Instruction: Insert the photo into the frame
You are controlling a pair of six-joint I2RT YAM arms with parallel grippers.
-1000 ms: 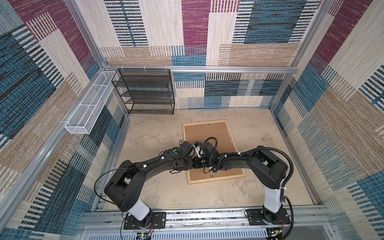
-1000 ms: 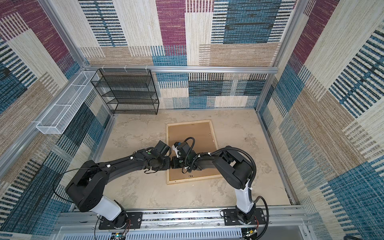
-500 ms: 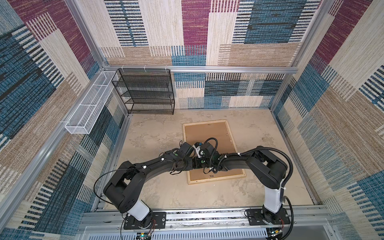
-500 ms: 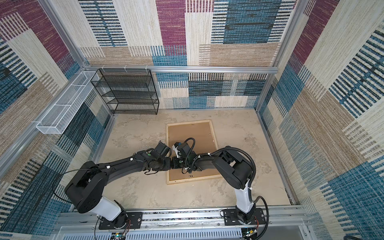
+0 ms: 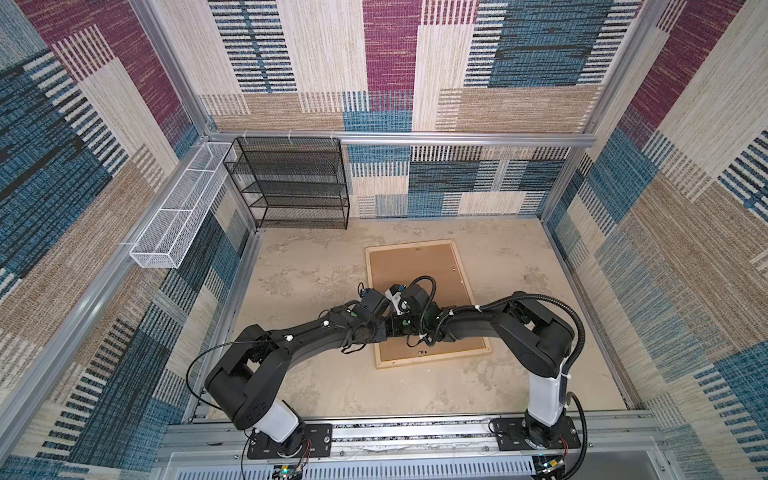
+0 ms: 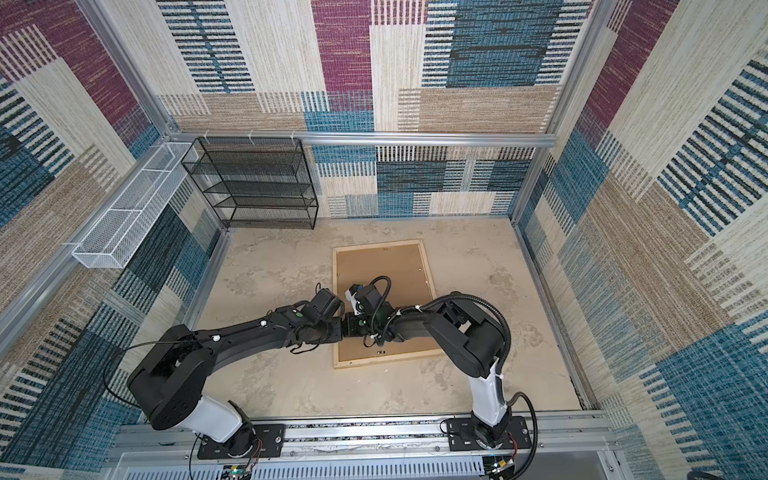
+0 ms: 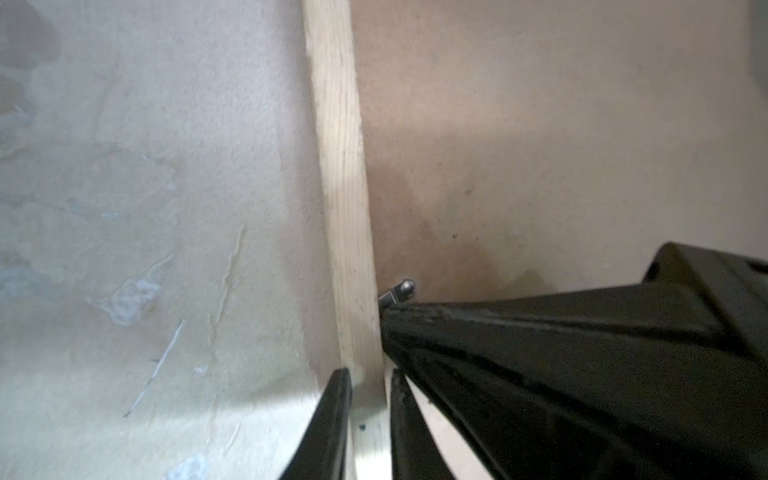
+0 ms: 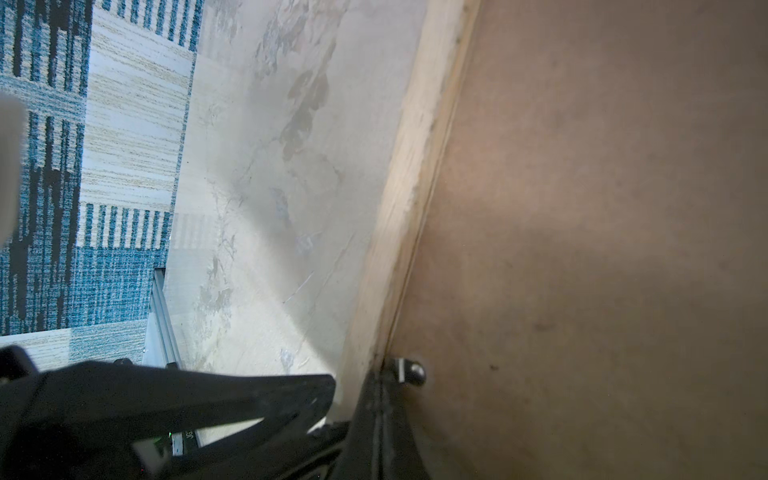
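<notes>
Two black grippers meet at the nine-o'clock rail of the frame point(image 5: 434, 358), which lies back-up at the centre of the table point(image 5: 316, 270), a brown backing board point(image 5: 415, 266) seated inside its rails. The left gripper point(image 7: 368, 372) straddles the pale wood rail, one finger on each side; whether it pinches or has let go cannot be told. The right gripper point(image 8: 376, 378), jaws pressed together, has its tip right at a small metal tab point(image 7: 402, 288) on the board's edge.
</notes>
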